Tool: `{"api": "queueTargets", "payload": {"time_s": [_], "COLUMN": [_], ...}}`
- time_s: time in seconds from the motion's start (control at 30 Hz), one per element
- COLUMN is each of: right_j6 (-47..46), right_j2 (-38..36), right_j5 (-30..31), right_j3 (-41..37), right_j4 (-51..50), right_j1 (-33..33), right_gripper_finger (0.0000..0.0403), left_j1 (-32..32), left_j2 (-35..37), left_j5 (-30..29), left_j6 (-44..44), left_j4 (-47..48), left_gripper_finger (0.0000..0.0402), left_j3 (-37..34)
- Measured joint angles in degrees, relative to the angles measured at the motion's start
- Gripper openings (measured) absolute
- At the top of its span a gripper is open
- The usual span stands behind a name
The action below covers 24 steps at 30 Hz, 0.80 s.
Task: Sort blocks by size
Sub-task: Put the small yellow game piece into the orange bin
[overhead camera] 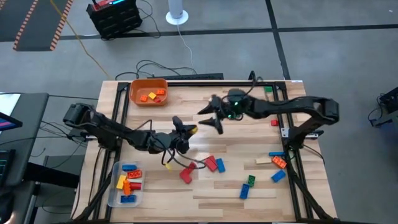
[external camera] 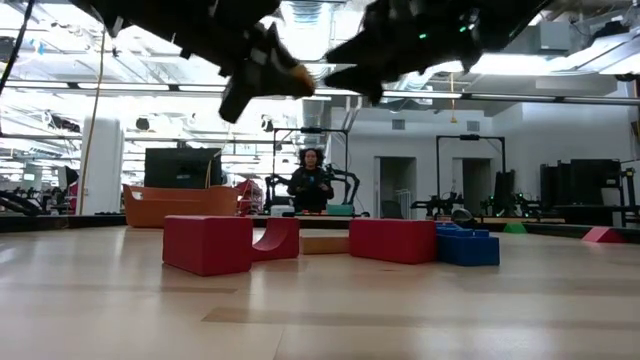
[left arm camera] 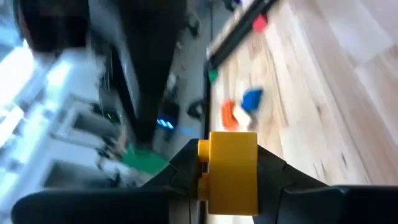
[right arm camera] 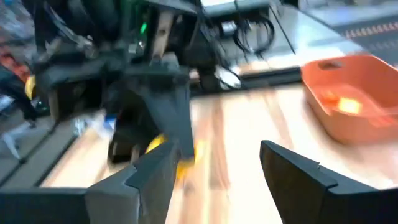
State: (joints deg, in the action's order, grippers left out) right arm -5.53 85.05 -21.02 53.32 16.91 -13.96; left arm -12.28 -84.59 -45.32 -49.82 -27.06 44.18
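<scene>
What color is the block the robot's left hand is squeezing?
Yellow. The block sits clamped in the left gripper, clearest in the left wrist view.

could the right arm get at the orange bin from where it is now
Probably yes: the right gripper hangs open and empty above bare table, and nothing stands between it and the orange bin; the left gripper sits about as near.

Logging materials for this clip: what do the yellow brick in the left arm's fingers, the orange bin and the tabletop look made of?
The yellow studded brick held by the left gripper looks like smooth moulded plastic with a slight sheen. The orange rectangular bin seems thin plastic, with rounded moulded corners. The tabletop looks like light wooden planks, with visible seams.
</scene>
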Motion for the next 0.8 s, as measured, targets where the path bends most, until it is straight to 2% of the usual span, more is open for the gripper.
{"api": "queueTargets", "payload": {"time_s": [0.07,0.17,0.27,0.37,0.47,0.57,0.67,0.8], "right_j6": [1.44,3.08,3.19,1.51,-0.22,-0.88,-0.62,-0.62], "right_j2": [-3.68,-7.99,-9.76,-10.00,-9.65,-8.83,-8.83,-8.83], "right_j5": [0.44,5.19,9.47,10.41,10.74,12.69,14.54,15.17], "right_j3": [-0.01,-1.60,-5.74,-9.63,-11.99,-13.11,-13.19,-13.20], "right_j4": [-6.78,-12.58,-12.36,-10.31,-8.58,-7.26,-7.29,-6.57], "right_j1": [-1.17,-1.02,0.69,2.75,4.78,7.05,8.69,9.44], "right_gripper_finger": [0.0260,0.0260,0.0260,0.0260,0.0260,0.0260,0.0260,0.0260], "left_j1": [2.41,7.59,14.58,22.29,30.78,39.88,48.14,54.97], "left_j2": [3.19,8.67,13.28,16.25,17.85,17.88,15.46,10.93], "left_j5": [1.16,3.30,3.92,4.01,4.92,10.62,18.08,20.85], "left_j6": [6.38,17.77,27.96,35.03,38.39,39.10,39.79,43.04], "left_j4": [6.50,19.37,31.36,38.89,43.13,46.30,47.54,48.95], "left_gripper_finger": [0.0081,0.0081,0.0081,0.0081,0.0081,0.0081,0.0081,0.0090], "left_j3": [0.00,0.00,0.00,0.00,0.00,0.00,0.00,-0.07]}}
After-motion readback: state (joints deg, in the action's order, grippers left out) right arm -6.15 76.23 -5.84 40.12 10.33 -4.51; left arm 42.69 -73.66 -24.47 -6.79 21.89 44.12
